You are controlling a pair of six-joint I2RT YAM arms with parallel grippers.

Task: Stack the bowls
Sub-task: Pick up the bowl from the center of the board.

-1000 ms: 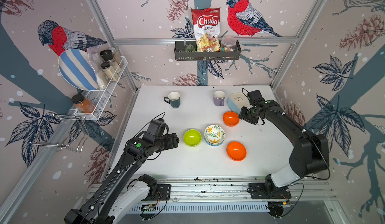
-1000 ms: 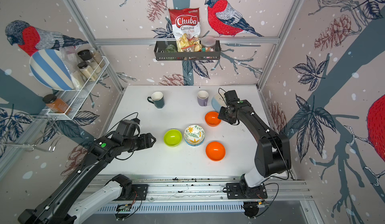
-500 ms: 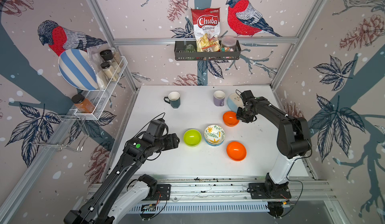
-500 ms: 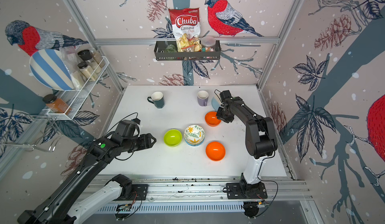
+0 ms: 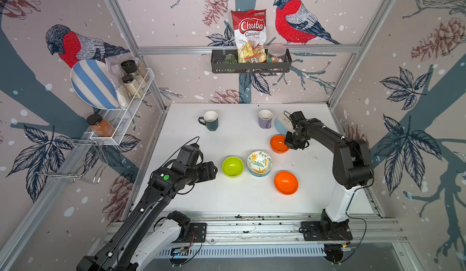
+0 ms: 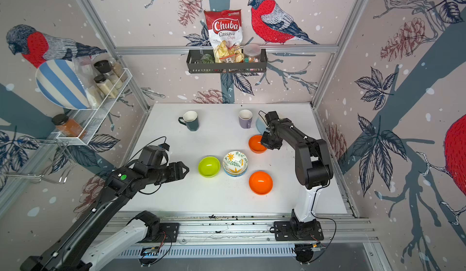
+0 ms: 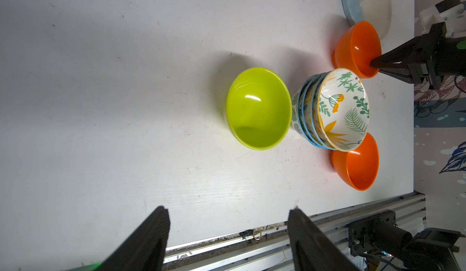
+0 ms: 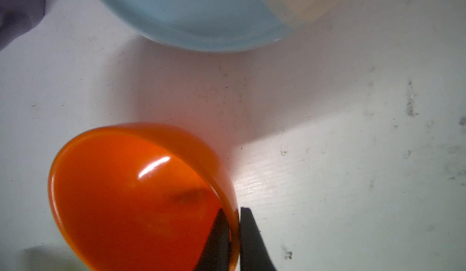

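Two grippers: I see both.
Right gripper (image 8: 234, 210): pinching the far orange bowl (image 8: 126, 194) by its rim.
Left gripper (image 7: 227, 209): spread, facing the lime-green bowl (image 7: 258, 108).

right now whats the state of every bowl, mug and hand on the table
far orange bowl, open side up, rim pinched by right hand
near orange bowl, upright, empty, free
lime-green bowl, upright, empty, free
patterned bowl stack, nested upright, leaf-print bowl on top
dark teal mug, upright
purple mug, upright
left hand, open, empty
right hand, shut on far orange bowl
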